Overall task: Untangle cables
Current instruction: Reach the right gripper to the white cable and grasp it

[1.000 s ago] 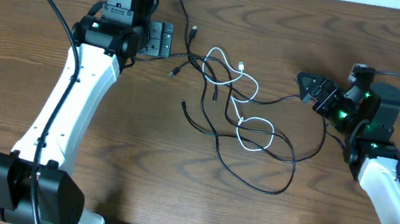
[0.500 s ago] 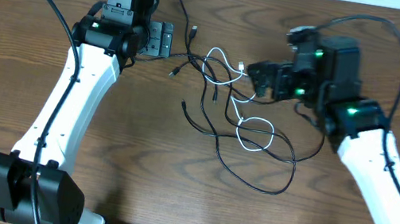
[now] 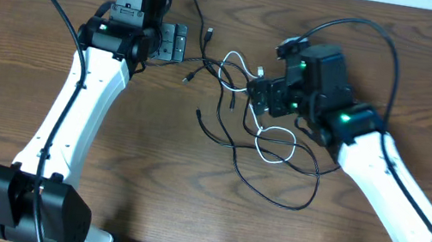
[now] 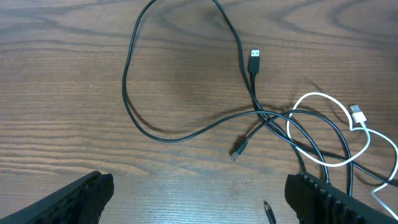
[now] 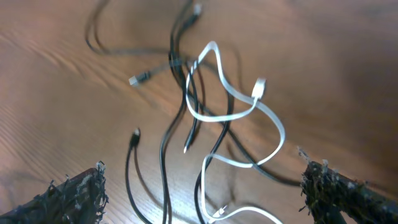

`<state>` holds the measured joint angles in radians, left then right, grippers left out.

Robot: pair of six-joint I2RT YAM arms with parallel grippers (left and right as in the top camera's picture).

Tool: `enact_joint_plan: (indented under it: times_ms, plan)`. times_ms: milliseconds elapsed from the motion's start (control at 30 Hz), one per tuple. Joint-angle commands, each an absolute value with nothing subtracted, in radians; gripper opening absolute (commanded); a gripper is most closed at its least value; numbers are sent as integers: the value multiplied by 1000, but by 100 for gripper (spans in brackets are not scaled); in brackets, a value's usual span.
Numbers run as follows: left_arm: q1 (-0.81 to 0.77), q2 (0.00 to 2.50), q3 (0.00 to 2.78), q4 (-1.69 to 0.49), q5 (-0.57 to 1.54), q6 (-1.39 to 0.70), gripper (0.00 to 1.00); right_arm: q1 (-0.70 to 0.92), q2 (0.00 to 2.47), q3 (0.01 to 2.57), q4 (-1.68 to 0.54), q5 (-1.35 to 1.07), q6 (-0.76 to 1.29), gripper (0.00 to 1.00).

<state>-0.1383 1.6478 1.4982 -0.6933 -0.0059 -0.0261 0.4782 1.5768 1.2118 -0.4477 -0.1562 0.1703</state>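
Cables (image 4: 262, 114) are lying loosely tangled on the middle of the wooden bench (image 3: 147, 171), several thin black ones crossing over a white wire (image 3: 280, 130) that is curling into loops among them. My left claw (image 3: 174, 43) is hanging at the far left edge of the tangle with its fingers spread wide and gripping nothing. In its wrist view a black cable is sweeping round in a large loop (image 4: 125, 87), a black plug (image 4: 254, 56) is lying free beyond the crossing, and a white plug (image 4: 356, 114) is resting at the right. My right claw (image 3: 259, 93) is hovering over the upper right part of the tangle, its fingers likewise spread and pinching nothing. In its blurred wrist view the white wire and the black strands are showing on the bench between the two fingertips (image 5: 74, 190). This claw is not touching any strand.
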Motion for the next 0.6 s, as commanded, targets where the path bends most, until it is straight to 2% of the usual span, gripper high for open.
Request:
enact_joint_plan:
  times_ms: [0, 167, 367, 433, 533, 567]
  plan:
    - [-138, 1653, 1497, -696, -12, -28, 93, 511, 1681, 1215, -456, -150, 164, 99]
    - [-138, 1653, 1497, -696, -12, -28, 93, 563, 1821, 1215, -456, -179, 164, 79]
    - [-138, 1653, 1497, -696, -12, -28, 93, 584, 1860, 1215, -477, -161, 164, 58]
    - [-138, 1653, 1497, -696, -12, -28, 93, 584, 1860, 1215, -477, -124, 178, 43]
    - [-138, 1653, 1497, -696, -12, -28, 93, 583, 1860, 1215, -484, -52, 238, 6]
    - [-138, 1653, 1497, -696, -12, -28, 93, 583, 1860, 1215, -485, -44, 239, 1]
